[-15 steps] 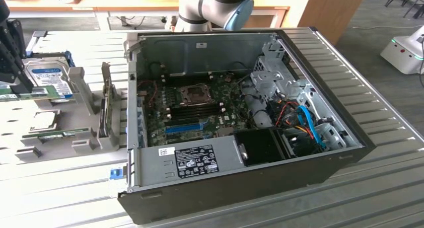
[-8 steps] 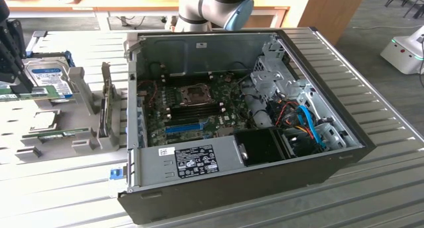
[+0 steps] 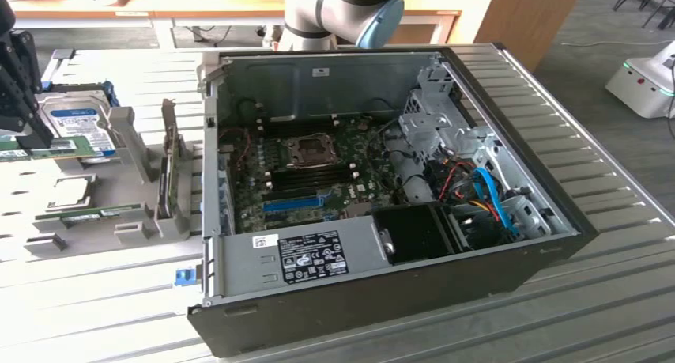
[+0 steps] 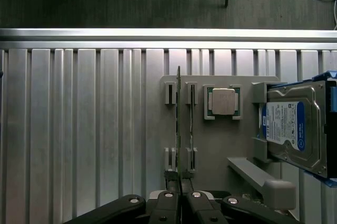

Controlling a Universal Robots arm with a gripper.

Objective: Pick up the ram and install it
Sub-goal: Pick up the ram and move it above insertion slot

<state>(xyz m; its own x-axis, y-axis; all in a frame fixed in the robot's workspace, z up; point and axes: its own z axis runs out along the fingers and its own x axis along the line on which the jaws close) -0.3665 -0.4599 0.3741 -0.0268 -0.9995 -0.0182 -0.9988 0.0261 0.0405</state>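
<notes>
The ram [image 3: 55,149] is a thin green stick held level at the exterior view's left, just above the grey parts holder [image 3: 106,169]. My black gripper [image 3: 30,140] comes down onto it from above. From the wrist, the ram [image 4: 179,124] shows edge-on as a narrow line running away from my gripper [image 4: 179,199], whose fingers [image 4: 167,203] are shut on its near end. It hangs over the holder's slotted posts [image 4: 169,93]. The open computer case [image 3: 243,102] lies toward the exterior view's right, with the motherboard's dark memory slots [image 3: 314,175] below the CPU socket.
A second green stick [image 3: 100,214] rests in the holder. A silver hard drive with a blue label [image 4: 292,129] stands beside it, next to a CPU chip [image 4: 221,101]. The case walls and drive cage [image 3: 432,110] rise around the motherboard. The table is ribbed metal.
</notes>
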